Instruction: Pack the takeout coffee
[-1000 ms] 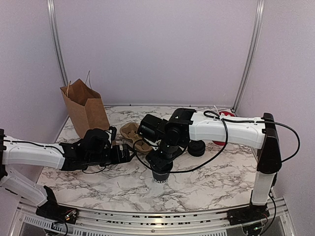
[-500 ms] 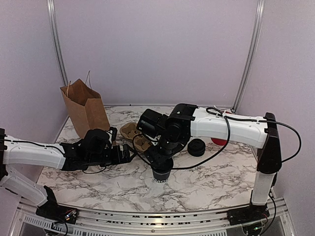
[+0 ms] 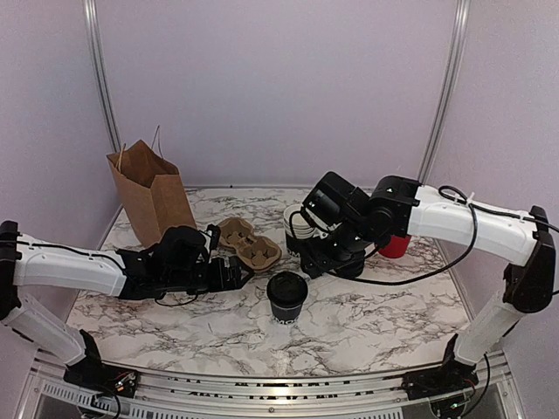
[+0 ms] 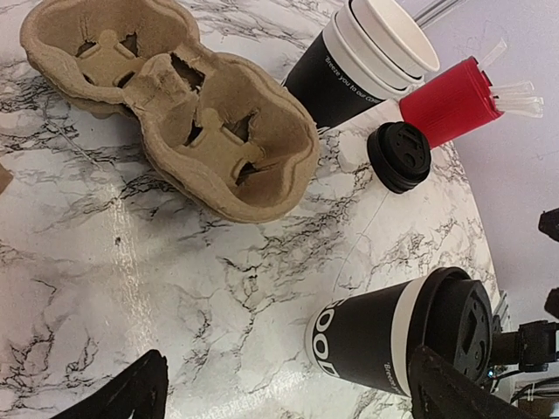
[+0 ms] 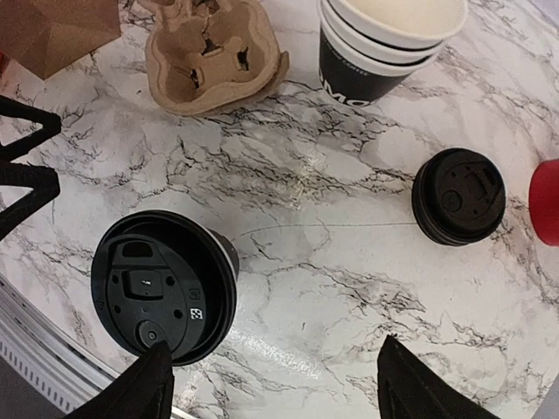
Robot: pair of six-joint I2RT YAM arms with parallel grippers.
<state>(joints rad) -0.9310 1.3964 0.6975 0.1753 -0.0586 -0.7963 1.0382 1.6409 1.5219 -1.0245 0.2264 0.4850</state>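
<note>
While the lidded coffee cup (image 3: pixel 287 297) stands upright on the marble table (image 3: pixel 175 323), we see that both grippers are apart from it; the left gripper (image 4: pixel 286 371), just beside the cup, has its fingers spread wide and holds nothing; the right gripper (image 5: pixel 275 384) hangs over the table behind the cup, its fingers also apart and holding nothing; the cardboard cup carrier (image 3: pixel 249 244) lies between the cup and the brown paper bag (image 3: pixel 150 192).
</note>
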